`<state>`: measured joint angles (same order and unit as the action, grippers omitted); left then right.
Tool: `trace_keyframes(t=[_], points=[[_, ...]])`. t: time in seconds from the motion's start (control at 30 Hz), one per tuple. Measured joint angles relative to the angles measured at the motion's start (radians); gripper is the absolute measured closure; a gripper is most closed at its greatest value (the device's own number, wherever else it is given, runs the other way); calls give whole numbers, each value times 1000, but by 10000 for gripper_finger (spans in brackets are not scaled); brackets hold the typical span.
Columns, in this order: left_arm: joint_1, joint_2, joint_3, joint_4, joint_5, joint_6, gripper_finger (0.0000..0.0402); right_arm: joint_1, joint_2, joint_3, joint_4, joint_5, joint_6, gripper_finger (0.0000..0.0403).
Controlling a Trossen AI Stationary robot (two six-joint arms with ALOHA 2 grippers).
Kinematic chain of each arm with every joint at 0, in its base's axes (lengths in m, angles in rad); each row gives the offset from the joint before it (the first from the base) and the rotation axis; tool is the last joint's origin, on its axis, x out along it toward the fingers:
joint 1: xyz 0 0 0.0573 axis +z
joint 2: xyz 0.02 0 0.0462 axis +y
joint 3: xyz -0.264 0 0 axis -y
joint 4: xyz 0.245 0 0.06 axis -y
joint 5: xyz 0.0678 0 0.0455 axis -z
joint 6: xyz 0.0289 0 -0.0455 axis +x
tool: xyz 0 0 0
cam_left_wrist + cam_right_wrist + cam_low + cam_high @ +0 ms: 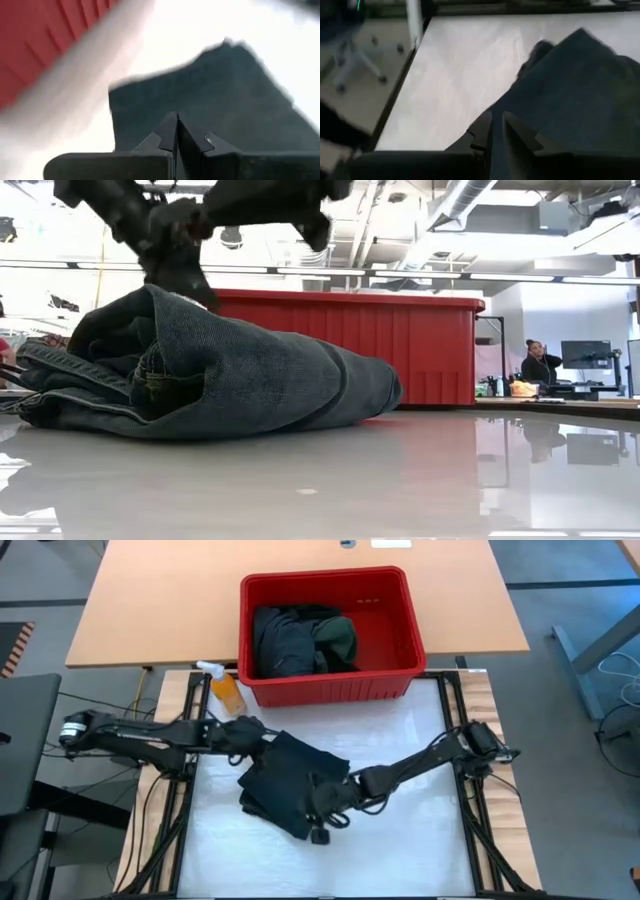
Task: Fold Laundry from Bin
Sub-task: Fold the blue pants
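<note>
A dark denim garment (285, 780) lies folded in a thick bundle on the white table top, resting on its underside (220, 370). The red bin (325, 580) stands behind it with more dark laundry (300, 640) inside. My left gripper (262, 732) hangs shut over the bundle's far left corner; its wrist view shows the fingertips (176, 120) together above the cloth (225, 100). My right gripper (320, 825) hangs over the bundle's near edge, with its fingers (496, 122) a narrow slit apart and nothing between them.
An orange spray bottle (225, 688) stands at the bin's near left corner, close to my left arm. A wooden desk (150, 600) carries the bin's far half. White table surface lies bare near and to the right of the bundle (410, 840). A person (540, 365) sits far back in the room.
</note>
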<state>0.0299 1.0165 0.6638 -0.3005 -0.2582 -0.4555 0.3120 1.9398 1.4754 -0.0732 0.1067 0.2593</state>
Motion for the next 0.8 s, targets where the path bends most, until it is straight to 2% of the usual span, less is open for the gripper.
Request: trace_keyframes(t=[0.1,0.27,0.37,0.57,0.7,0.8], points=[[22,13,1,74,-26,27,401,-23,58,-14,123,-2,35,334],[75,170,1,194,106,56,401,-18,142,-18,152,-48,89,342],[106,290,1,218,142,87,402,-2,165,-15,138,-82,134,351],[212,441,1,223,231,108,402,14,142,-14,-81,-136,138,377],[252,438,2,250,314,133,402,37,101,-13,-307,-136,102,385],[256,383,11,256,331,133,401,47,65,-14,-397,-127,98,380]])
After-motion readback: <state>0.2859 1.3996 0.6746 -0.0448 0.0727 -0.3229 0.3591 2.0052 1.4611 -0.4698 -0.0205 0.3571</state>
